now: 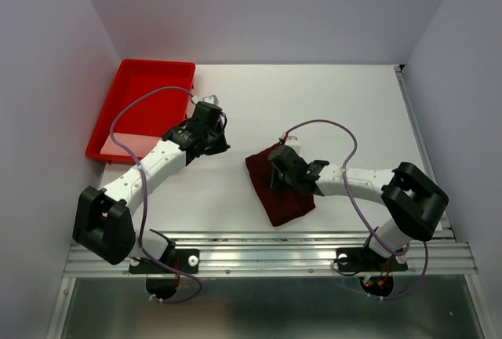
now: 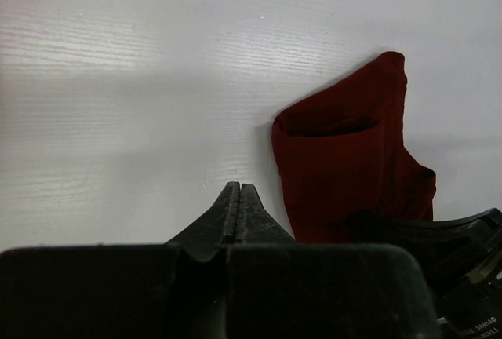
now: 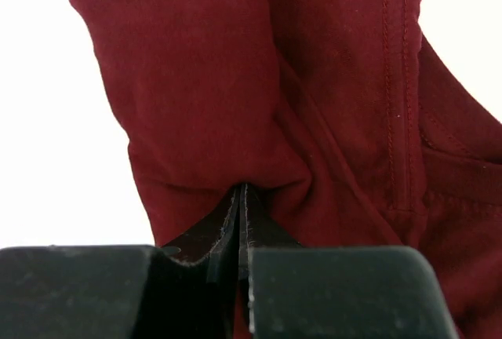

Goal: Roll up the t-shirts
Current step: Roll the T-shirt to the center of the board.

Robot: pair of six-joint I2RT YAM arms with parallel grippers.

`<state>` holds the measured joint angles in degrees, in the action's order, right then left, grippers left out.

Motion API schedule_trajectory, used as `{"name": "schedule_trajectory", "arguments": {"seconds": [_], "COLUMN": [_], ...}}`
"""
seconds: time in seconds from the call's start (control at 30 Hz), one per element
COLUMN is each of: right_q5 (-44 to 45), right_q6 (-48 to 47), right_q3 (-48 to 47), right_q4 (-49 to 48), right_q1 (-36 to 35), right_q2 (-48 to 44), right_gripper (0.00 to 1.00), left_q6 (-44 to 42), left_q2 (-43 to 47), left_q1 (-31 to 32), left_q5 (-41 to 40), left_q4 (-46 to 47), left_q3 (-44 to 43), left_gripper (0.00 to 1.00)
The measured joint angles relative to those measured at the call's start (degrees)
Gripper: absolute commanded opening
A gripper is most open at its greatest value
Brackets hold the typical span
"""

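Observation:
The dark maroon t-shirt (image 1: 287,207) lies folded into a small bundle on the white table, right of centre. My right gripper (image 1: 284,169) sits on its far end, shut on a bunched fold of the cloth. In the right wrist view the gripper (image 3: 241,188) has its jaws together, and the t-shirt (image 3: 235,80) puckers at their tips. My left gripper (image 1: 224,147) is shut and empty, over bare table left of the t-shirt and apart from it. In the left wrist view the gripper (image 2: 238,187) is closed, with the t-shirt (image 2: 345,166) to its right.
A bright red plastic tray (image 1: 149,107) stands at the back left, behind the left arm. The right arm's black wrist (image 2: 467,256) shows at the lower right of the left wrist view. White walls enclose the table on three sides.

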<state>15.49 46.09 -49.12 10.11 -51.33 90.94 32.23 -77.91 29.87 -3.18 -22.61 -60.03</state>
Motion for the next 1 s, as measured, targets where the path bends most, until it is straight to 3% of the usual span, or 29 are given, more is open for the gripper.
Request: {"name": "schedule_trajectory", "arguments": {"seconds": [0.13, 0.27, 0.5, 0.77, 1.0], "right_q5": [-0.3, -0.3, 1.8, 12.5, 21.3], "right_q6": [-0.9, -4.2, -8.4, -7.4, -6.8], "right_q3": [1.5, 0.8, -3.8, -10.4, -17.4], "right_q4": [1.4, 6.1, 14.6, 26.0, 33.4], "right_q1": [0.0, -0.5, -4.5, -19.5, -25.1], "right_q2": [-4.0, -9.5, -15.1, -5.4, 7.5], "right_gripper": [0.14, 0.36, 0.64, 0.67, 0.72], "left_q6": [0.5, 0.6, 0.2, -0.1, -0.3], "left_q2": [0.0, 0.0, 0.0, 0.0, 0.0], "left_q1": [-0.1, -1.2, -3.7, -4.2, -5.2], "left_q5": [0.0, 0.1, 0.0, 0.0, -0.1], "left_q4": [0.0, -0.7, -2.3, -3.1, -3.5], "left_q3": [0.1, -0.1, -1.2, -1.5, -1.5], "left_gripper": [0.0, 0.04, 0.07, 0.08, 0.08]}}
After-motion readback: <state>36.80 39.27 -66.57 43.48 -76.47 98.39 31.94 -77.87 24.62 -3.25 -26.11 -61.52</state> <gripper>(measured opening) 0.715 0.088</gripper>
